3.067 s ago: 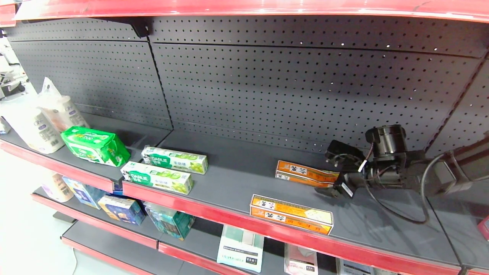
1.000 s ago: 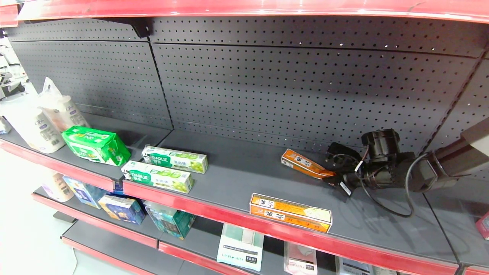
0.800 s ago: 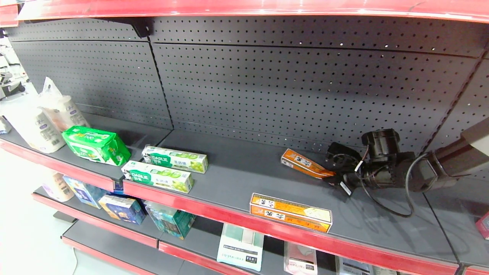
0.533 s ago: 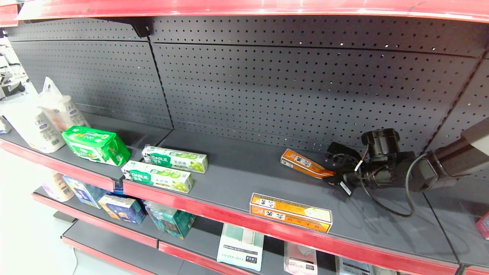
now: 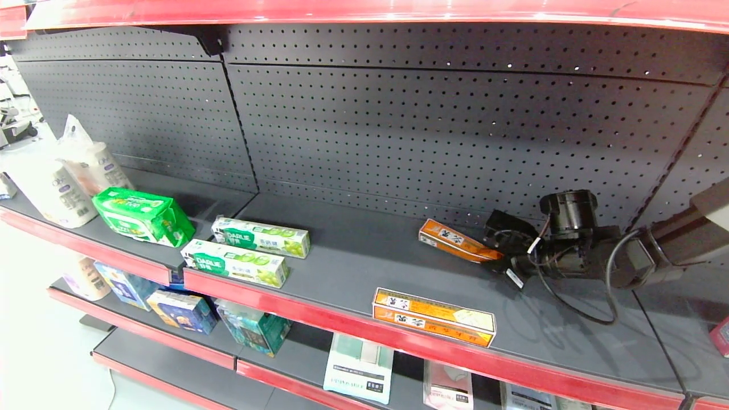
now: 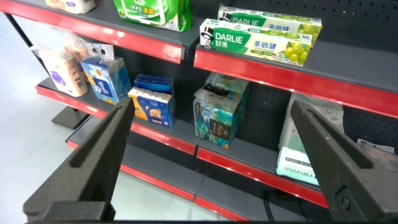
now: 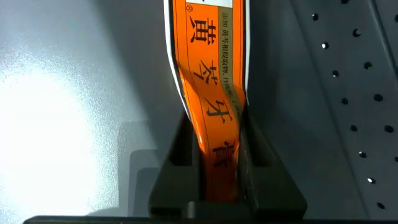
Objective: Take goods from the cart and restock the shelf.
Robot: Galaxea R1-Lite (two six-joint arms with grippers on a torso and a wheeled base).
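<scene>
Since some three seconds ago the right gripper has carried its orange box farther back on the shelf and swung it. The box lay along the shelf front then; it now angles left and away, its far end near the pegboard panel. Over the last second it has barely shifted.

Right arm: enters from the right, low over the shelf deck. In the right wrist view the two fingers are clenched on the long sides of the orange box, pinching its near end. Whether the box rests on the deck or hangs just above it cannot be told.

Left gripper: fingers spread wide, released, facing the lower shelves, where a teal box and blue boxes stand.

Shelf stock: a second orange box lies along the near red edge strip, well apart from the held one. Two green toothpaste boxes lie one behind the other to the left. Farther left lie a green wipes pack and white packs.
</scene>
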